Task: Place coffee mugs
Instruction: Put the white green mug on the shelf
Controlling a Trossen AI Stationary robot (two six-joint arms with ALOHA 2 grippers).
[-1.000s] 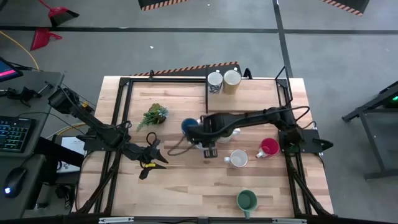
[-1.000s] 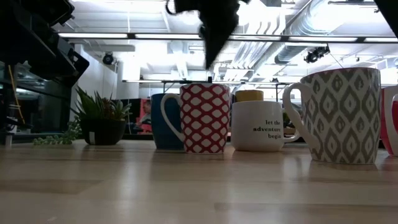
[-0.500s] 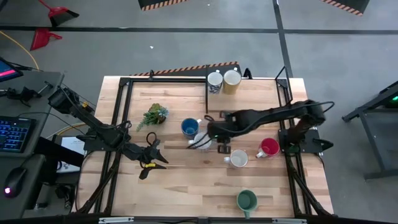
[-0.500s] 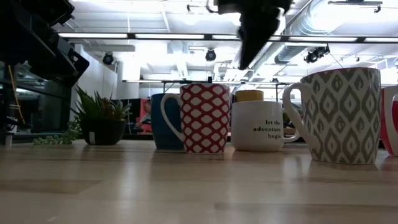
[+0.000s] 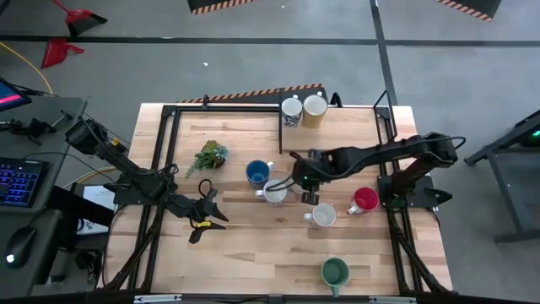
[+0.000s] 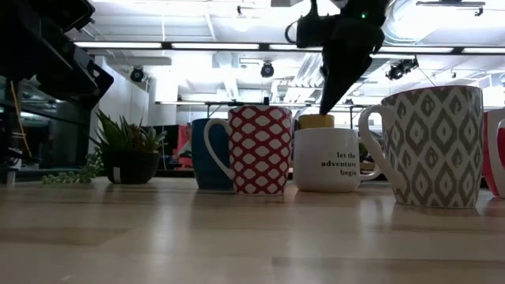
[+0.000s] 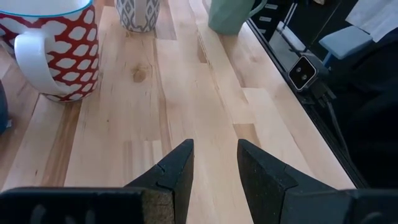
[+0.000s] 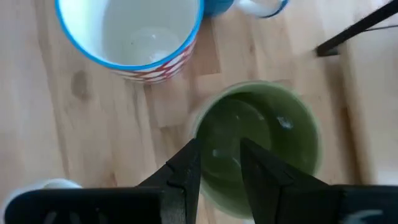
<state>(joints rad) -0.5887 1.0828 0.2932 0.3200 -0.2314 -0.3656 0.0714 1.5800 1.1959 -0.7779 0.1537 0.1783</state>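
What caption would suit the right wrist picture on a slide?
Right gripper, fingers slightly apart and empty, hangs over an olive green mug beside a red-patterned mug.

**Both arms over the table, fingers slightly parted**

The left arm reaches in from the table's left edge, its left gripper (image 5: pixel 205 221) low over the front-left boards, the two dark fingers (image 7: pixel 176 176) a narrow gap apart and holding nothing. The right arm stretches from the right side toward the middle, bent at the elbow, its right gripper (image 5: pixel 305 187) pointing down, fingers (image 8: pixel 186 171) parted a little and empty.
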